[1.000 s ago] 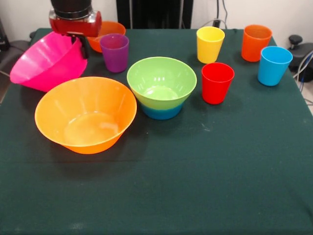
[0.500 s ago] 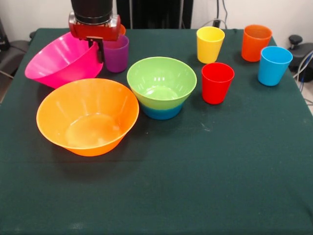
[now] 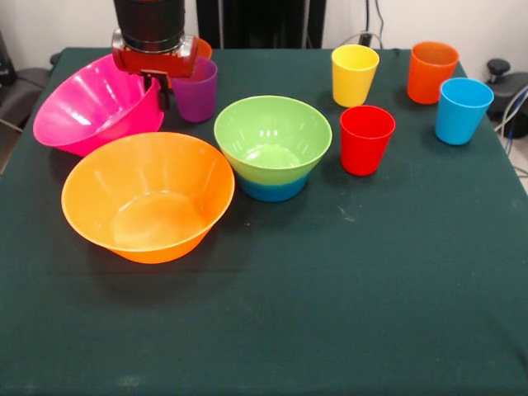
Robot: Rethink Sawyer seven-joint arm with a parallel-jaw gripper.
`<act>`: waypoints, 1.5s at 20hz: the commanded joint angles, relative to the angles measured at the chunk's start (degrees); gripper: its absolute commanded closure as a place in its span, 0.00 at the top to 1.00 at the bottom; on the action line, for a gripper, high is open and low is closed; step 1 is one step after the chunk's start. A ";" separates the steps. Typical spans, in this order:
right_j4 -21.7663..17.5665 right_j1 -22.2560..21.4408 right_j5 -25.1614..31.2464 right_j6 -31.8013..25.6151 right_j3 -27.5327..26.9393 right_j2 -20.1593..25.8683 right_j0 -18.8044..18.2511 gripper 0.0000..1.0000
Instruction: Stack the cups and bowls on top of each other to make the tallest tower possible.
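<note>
My gripper (image 3: 158,89) is at the back left, shut on the right rim of the big pink bowl (image 3: 91,107), which is tilted with its opening facing front-left. Just in front of it the large orange bowl (image 3: 147,196) stands upright. The green bowl (image 3: 272,136) sits nested in the small blue bowl (image 3: 272,191) at mid-table. Right beside the gripper is the purple cup (image 3: 198,91), and behind it a small orange bowl (image 3: 204,48) is mostly hidden. At the right stand the yellow cup (image 3: 355,74), red cup (image 3: 366,139), orange cup (image 3: 432,72) and light blue cup (image 3: 463,110).
A dark green cloth (image 3: 330,313) covers the table. Black gear and cables (image 3: 505,78) lie past the right edge. The pink bowl reaches close to the table's left edge.
The gripper has carried the pink bowl to the right and a little toward the front, beside the purple cup, then eased slightly left. The bowl's tilt has lessened. Nothing else has moved except the large orange bowl, slightly to the front and right.
</note>
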 commanded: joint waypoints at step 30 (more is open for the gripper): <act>-0.47 3.80 0.94 -4.72 -6.14 -0.60 -1.97 0.00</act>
